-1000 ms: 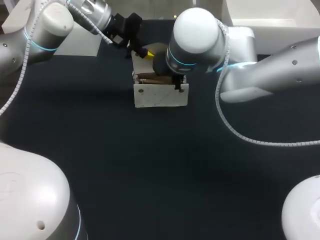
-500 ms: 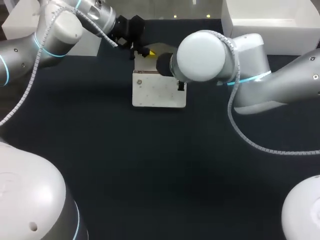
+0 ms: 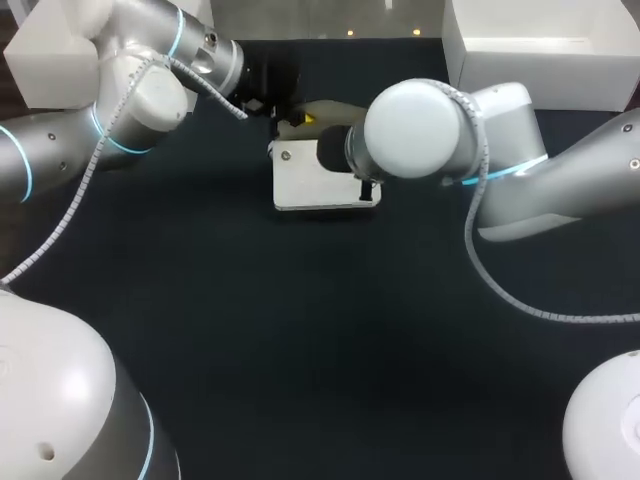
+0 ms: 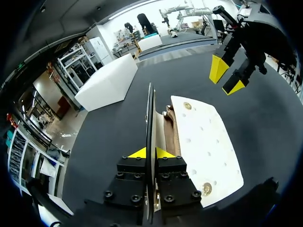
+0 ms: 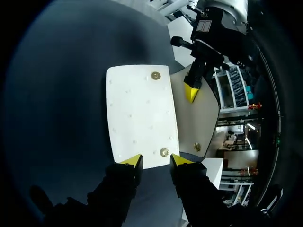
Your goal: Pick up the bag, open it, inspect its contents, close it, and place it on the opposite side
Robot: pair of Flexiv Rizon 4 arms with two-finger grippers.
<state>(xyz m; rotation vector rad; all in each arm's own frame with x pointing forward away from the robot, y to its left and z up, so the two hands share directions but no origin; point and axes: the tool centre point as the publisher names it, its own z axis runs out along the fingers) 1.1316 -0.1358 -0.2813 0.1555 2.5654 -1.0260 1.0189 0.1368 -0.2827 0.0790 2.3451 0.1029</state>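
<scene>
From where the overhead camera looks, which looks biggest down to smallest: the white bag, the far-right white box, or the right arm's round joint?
1. white box, though the picture's edge cuts it off.
2. round joint of the right arm; it is nearer the camera, so it looks inflated.
3. white bag.

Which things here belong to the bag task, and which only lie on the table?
For the job: white bag, left gripper shut on it, right gripper open near it.
Lying about: white box at far right, second white box at far left.
</scene>
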